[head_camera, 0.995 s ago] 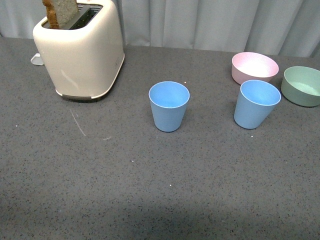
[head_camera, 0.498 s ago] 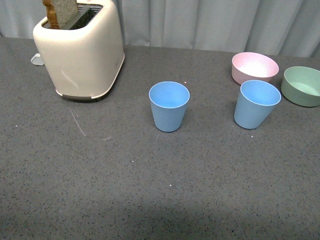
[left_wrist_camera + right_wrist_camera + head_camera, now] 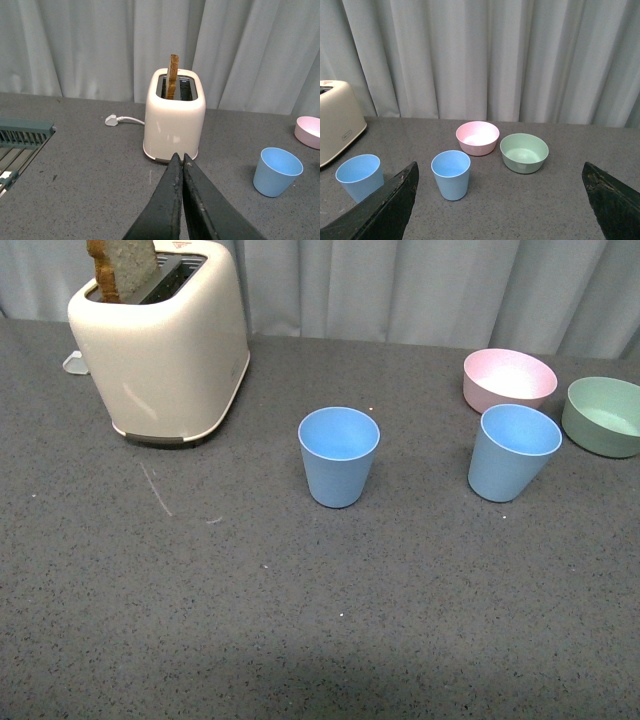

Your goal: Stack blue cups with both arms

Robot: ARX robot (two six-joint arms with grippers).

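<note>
**Stacking not yet begun.** On the grey speckled table (image 3: 300,640), the cream toaster (image 3: 170,350) stands at 10 o'clock from the table's middle in the front view, with a slice of toast (image 3: 122,265) upright in one slot. The green bowl (image 3: 605,415) and the pink bowl (image 3: 509,377) sit toward 2 o'clock.

The two blue cups stand well apart, upright and mouth up. The centre cup (image 3: 339,460) is near the middle, and the right-hand cup (image 3: 512,455) is at 3 o'clock from it. The pink bowl lies close at 12 o'clock of the right-hand cup.

Neither cup is held or nested, so the whole task remains: one cup must be grasped, lifted and lowered into the other. Neither arm shows in the front view.

Both cups are light blue, matte, tapered toward the base, handleless and apparently empty. Their matching shape suggests they will nest readily.

The left gripper (image 3: 179,162), seen from its wrist, has its fingers pressed together on nothing. The right gripper (image 3: 499,180) has its fingers spread wide, with the right-hand cup lying ahead of it.
</note>
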